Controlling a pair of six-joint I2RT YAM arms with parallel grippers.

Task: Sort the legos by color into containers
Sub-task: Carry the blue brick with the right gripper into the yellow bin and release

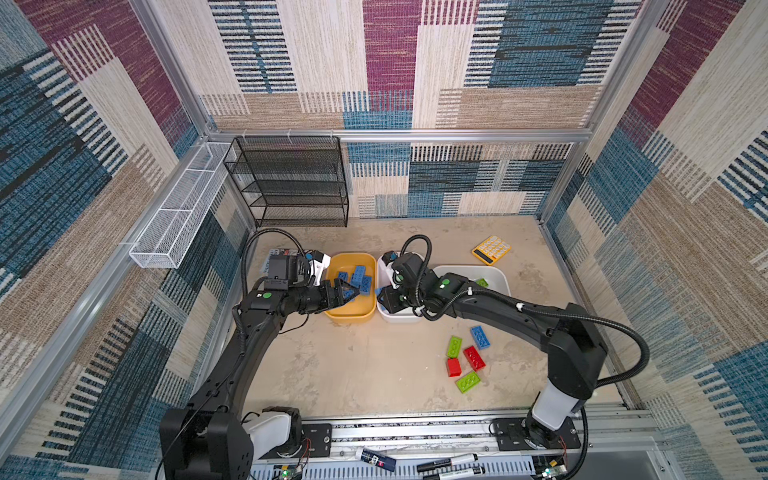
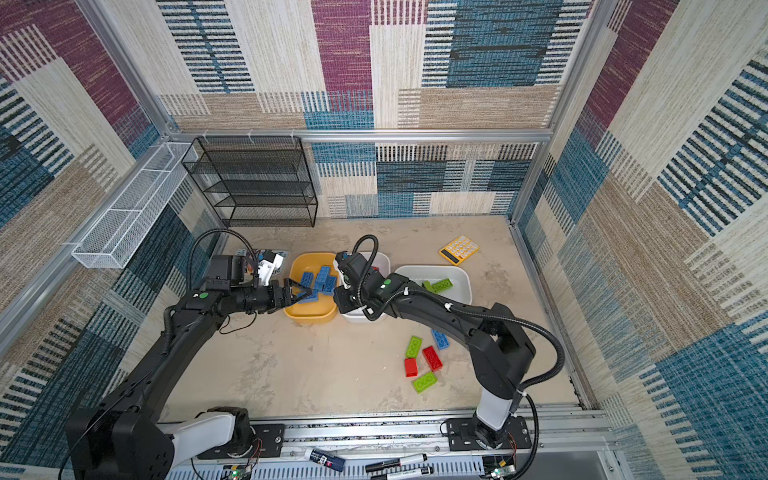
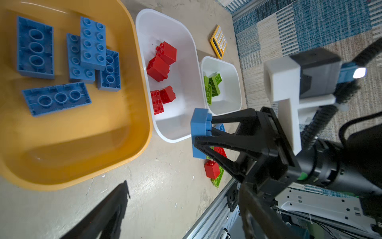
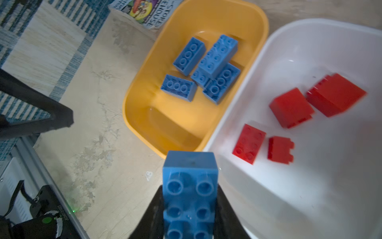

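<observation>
The three tubs stand in a row across the middle of the table (image 1: 353, 374). The yellow tub (image 1: 351, 318) and the middle white tub (image 3: 165, 136) sit just beside each other, long rims nearly touching, and the far white tub (image 1: 500, 276) is to their right. In front of the row the table is bare and wide between the two arms, apart from five loose bricks (image 1: 474, 357) clustered at the front right. A calculator (image 1: 491, 249) lies behind the far tub near the back wall, and a book (image 4: 142, 12) lies by the yellow tub's far left corner. The left arm reaches forward from the front rail (image 1: 415, 432) and bends right, forearm about level. The left claw (image 1: 351, 297) is spread wide and empty over the yellow tub's near end. The right arm arcs in from the right, its wrist over the near end of the middle tub. The right claw (image 3: 203, 130) is clamped on a blue brick (image 4: 190, 186), held clear of the table by the seam between the yellow and middle tubs, facing the left claw. The pads grip the brick's long sides, its studs face back toward the wrist, and its long axis lies crosswise to the fingers. Five blue bricks (image 3: 93, 43) lie in the yellow tub, four red bricks (image 3: 158, 68) in the middle one and green bricks (image 3: 213, 87) in the far one.
</observation>
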